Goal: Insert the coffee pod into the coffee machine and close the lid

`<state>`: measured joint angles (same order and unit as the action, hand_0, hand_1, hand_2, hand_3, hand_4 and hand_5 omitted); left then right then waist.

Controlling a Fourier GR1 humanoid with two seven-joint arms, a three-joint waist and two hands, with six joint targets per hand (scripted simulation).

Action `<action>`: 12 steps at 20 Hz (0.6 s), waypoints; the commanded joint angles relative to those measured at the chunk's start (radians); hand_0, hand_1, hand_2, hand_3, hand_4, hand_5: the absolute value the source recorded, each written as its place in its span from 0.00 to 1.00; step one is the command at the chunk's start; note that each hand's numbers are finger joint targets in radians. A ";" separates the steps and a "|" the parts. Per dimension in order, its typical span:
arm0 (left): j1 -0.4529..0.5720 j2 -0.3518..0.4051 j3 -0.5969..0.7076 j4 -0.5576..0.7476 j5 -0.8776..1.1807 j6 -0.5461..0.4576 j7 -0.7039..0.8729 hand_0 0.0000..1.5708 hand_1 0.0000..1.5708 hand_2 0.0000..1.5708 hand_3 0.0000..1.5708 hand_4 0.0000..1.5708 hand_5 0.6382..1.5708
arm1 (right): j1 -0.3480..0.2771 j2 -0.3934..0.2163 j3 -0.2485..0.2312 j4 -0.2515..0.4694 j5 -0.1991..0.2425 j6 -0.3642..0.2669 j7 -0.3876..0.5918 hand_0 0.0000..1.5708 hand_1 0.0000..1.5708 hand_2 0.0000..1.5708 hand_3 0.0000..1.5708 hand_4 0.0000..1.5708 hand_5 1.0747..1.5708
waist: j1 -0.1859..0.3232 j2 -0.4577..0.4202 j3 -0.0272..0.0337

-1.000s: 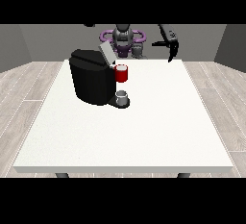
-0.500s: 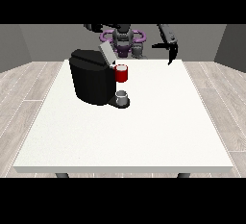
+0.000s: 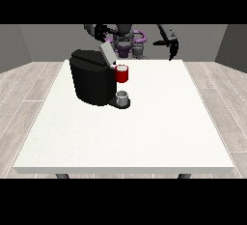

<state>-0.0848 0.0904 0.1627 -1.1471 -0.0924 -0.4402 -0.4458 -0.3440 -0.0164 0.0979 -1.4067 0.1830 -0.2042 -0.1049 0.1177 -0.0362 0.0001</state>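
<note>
The black coffee machine [image 3: 94,80] stands on the white table [image 3: 144,132] at the back left, its grey lid [image 3: 106,53] tilted up and open. A red thing at the machine [image 3: 122,73] sits at its front, under the lid. On the machine's base below it rests a small grey thing [image 3: 123,96]. The hand at the view's left [image 3: 99,31] hovers high behind the lid, apart from it. The hand at the view's right [image 3: 171,46] hangs above the table's far edge, fingers relaxed and pointing down, holding nothing.
The robot's torso [image 3: 126,43] rises behind the table's far edge. The table's front edge [image 3: 123,170] lies near the camera. Wooden floor surrounds the table on both sides.
The arm at the view's right has lifted slightly. The hand at the view's left has shifted a little towards the lid. The machine and the grey thing have not moved.
</note>
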 commanded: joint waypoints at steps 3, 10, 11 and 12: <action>-0.014 0.005 0.004 -0.018 -0.008 0.045 -0.038 0.00 0.00 0.00 0.00 0.22 1.00 | -0.103 -0.042 -0.102 0.098 -0.023 0.007 -0.039 0.00 0.00 0.00 0.00 0.25 1.00 | -0.014 0.091 -0.0001; -0.034 0.008 0.002 -0.039 0.037 0.025 -0.034 0.00 0.00 0.00 0.00 0.22 1.00 | -0.233 -0.081 -0.188 0.228 -0.076 0.049 -0.085 0.00 0.00 0.00 0.00 0.29 1.00 | 0.018 0.135 0.0000; -0.034 0.044 0.014 -0.071 0.063 -0.011 0.035 0.00 0.00 0.00 0.00 0.24 1.00 | -0.178 -0.038 -0.145 0.260 -0.015 -0.015 -0.115 0.00 0.00 0.00 0.00 0.29 1.00 | 0.022 0.109 0.0001; 0.025 -0.002 -0.012 -0.081 0.042 0.037 0.036 0.00 0.00 0.00 0.00 0.23 1.00 | -0.189 -0.033 -0.148 0.252 -0.041 0.008 -0.047 0.00 0.00 0.00 0.00 0.28 1.00 | 0.013 0.063 0.0000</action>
<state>-0.0922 0.1129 0.1721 -1.1929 -0.0509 -0.4293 -0.4477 -0.5130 -0.0657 -0.0433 -1.2103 0.1430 -0.1861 -0.1596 0.1256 0.0504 0.0001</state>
